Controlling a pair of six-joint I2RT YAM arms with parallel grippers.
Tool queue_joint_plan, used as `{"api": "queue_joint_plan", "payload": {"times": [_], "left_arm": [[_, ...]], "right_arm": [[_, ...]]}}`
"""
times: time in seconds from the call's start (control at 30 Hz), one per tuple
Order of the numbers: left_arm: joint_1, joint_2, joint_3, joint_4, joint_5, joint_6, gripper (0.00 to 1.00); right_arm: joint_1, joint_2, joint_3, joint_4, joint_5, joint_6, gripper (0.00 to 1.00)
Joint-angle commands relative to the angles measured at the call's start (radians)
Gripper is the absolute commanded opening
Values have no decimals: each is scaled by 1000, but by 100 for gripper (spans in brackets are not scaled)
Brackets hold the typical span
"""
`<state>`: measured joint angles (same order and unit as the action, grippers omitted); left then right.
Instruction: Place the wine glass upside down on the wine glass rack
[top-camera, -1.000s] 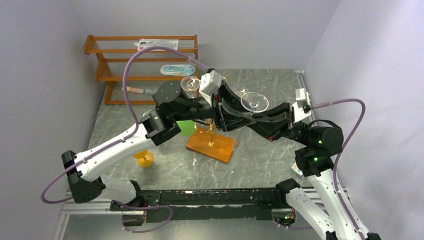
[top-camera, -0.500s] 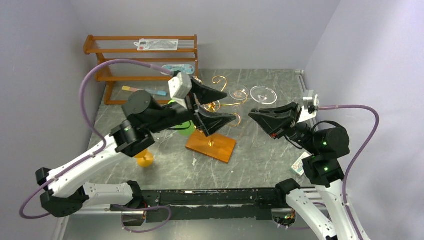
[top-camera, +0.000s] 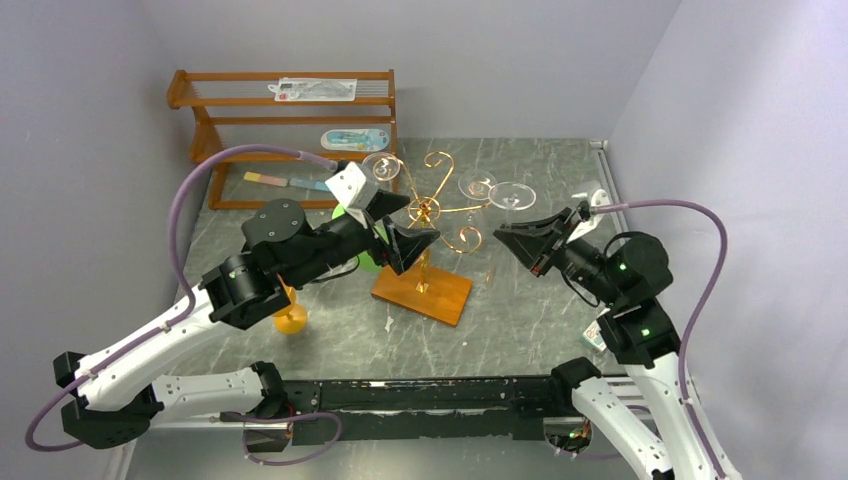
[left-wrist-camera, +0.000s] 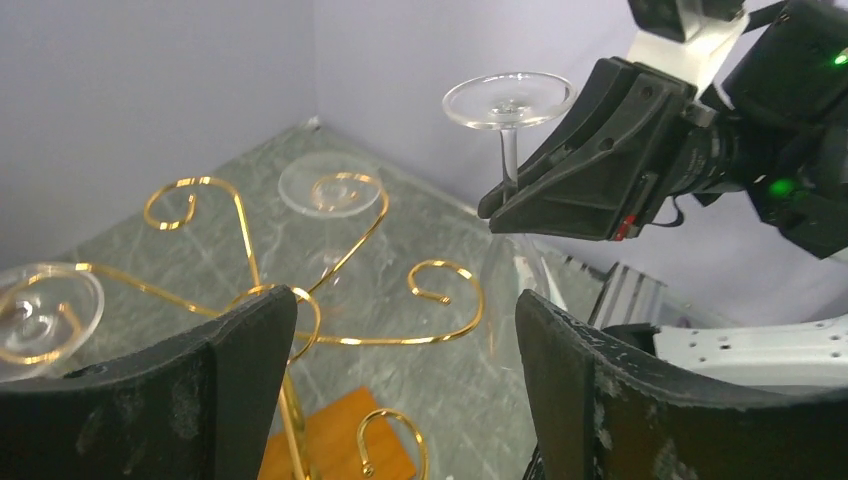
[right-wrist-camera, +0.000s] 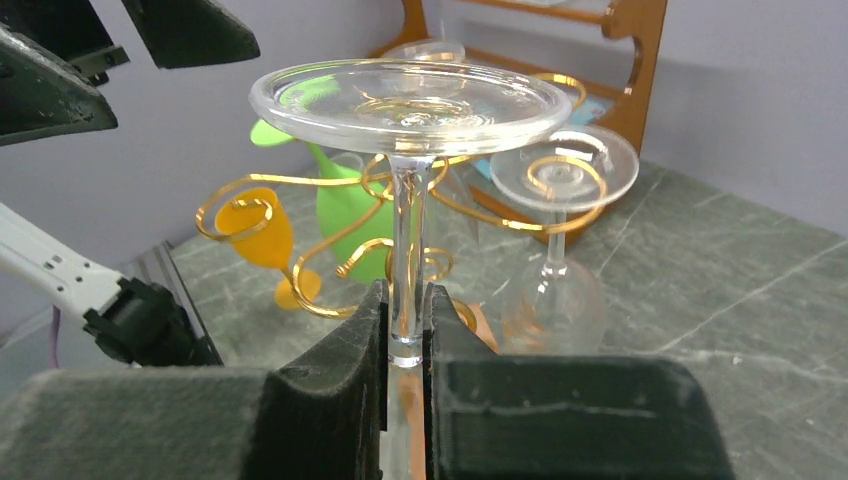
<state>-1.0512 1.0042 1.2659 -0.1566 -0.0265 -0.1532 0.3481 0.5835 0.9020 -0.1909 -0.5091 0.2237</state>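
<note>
Honestly, right gripper (right-wrist-camera: 405, 330) pinches the clear upside-down wine glass (right-wrist-camera: 410, 105) by its stem beside the gold wire scroll-armed rack (top-camera: 424, 290); left gripper (left-wrist-camera: 400, 345) gapes empty. Crooked approach could clip a curl, jolting hung glasses (right-wrist-camera: 563, 165).

A brown slatted shelf unit (top-camera: 230, 76) stands at the far left of the grey marble worktop (top-camera: 520, 320), with a flat packet (top-camera: 315, 89) on top; an orange goblet (top-camera: 290, 318) stands upright near a green jug (right-wrist-camera: 345, 215).
</note>
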Motion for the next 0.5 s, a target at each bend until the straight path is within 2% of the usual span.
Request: {"api": "queue_joint_plan", "payload": {"times": [0.0,0.47], "left_arm": [[-4,1,-32,-84,-114,7,84],[-4,5,-41,-67,-180,31,85]], "right_arm": [[0,22,-86,50,-55,-32,0],[0,42,-275,303,-121,-39,0]]}}
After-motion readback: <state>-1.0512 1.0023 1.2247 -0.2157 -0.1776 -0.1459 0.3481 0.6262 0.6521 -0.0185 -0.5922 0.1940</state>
